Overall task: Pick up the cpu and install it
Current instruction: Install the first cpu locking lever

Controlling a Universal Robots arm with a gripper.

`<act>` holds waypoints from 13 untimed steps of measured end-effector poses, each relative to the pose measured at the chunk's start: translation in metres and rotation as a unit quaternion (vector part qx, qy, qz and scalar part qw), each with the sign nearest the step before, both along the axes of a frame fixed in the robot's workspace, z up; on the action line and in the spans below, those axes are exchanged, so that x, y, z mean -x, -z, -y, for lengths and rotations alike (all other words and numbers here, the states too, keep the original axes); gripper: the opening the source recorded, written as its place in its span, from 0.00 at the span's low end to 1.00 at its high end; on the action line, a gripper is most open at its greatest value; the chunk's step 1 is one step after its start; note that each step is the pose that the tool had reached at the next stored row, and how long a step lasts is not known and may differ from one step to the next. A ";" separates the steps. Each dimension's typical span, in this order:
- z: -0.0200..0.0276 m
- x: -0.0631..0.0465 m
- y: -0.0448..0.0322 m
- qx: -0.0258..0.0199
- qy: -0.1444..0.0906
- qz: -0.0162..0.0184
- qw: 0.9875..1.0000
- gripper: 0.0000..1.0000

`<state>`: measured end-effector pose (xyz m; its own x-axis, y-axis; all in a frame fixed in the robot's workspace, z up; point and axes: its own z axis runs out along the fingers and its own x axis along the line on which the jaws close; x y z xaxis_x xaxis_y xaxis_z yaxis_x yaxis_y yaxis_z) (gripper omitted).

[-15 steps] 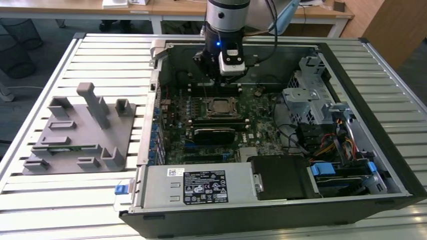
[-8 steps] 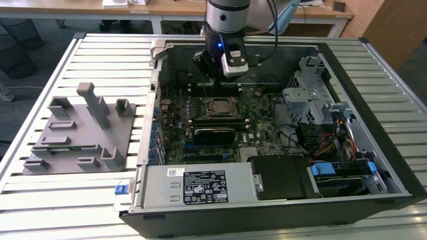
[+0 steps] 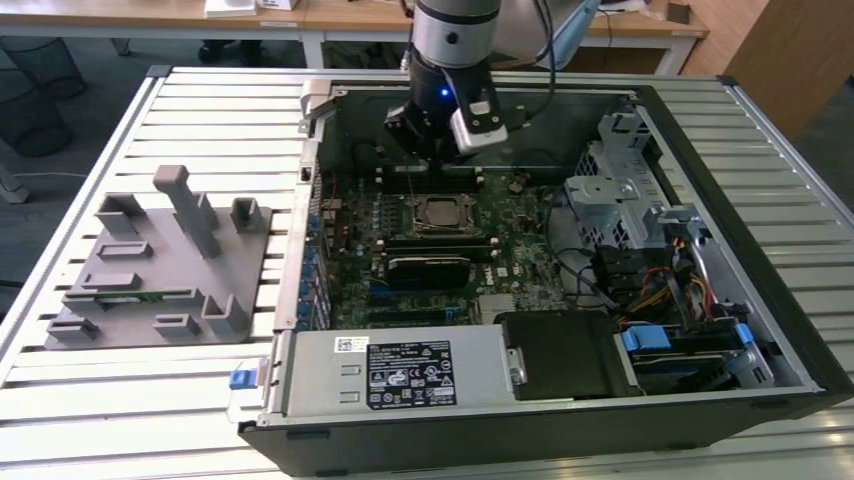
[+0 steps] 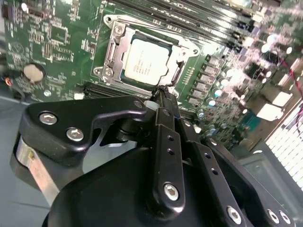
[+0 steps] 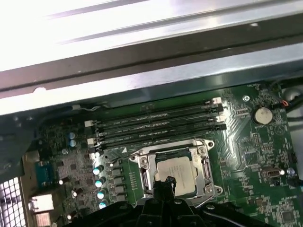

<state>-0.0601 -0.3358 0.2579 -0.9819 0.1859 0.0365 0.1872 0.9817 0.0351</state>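
Note:
The cpu (image 3: 437, 213) is a small square chip with a silver-grey top. It lies flat in the metal-framed socket on the green motherboard (image 3: 527, 215) inside the open computer case. In both wrist views the cpu (image 4: 144, 61) (image 5: 179, 170) shows seated inside the socket frame. My gripper (image 3: 423, 158) hangs above the board just behind the socket, over the memory slots. Its black fingers come together to a narrow tip (image 4: 161, 92) (image 5: 165, 182) with nothing between them, a little above the cpu's edge.
A grey plastic fixture (image 3: 154, 265) with posts and blocks stands on the slatted table at the exterior view's left. Inside the case are a black heatsink block (image 3: 427, 268), the power supply (image 3: 400, 370), a drive cage (image 3: 614, 195) and coloured cables (image 3: 654, 290). Memory slots (image 5: 158, 124) run beside the socket.

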 end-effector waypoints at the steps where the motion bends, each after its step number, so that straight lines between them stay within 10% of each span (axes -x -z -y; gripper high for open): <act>1: 0.0000 0.000 0.0003 0.000 -0.009 0.000 1.000 0.11; 7: 0.0000 0.000 0.0020 0.000 -0.060 0.002 0.998 0.11; 10: 0.0000 0.000 0.0022 0.000 -0.067 0.016 0.998 0.11; 13: -0.0001 0.000 0.0027 -0.002 -0.073 0.018 0.997 0.11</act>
<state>-0.0602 -0.3358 0.2552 -0.9992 0.0407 0.0014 0.0407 0.9983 0.0423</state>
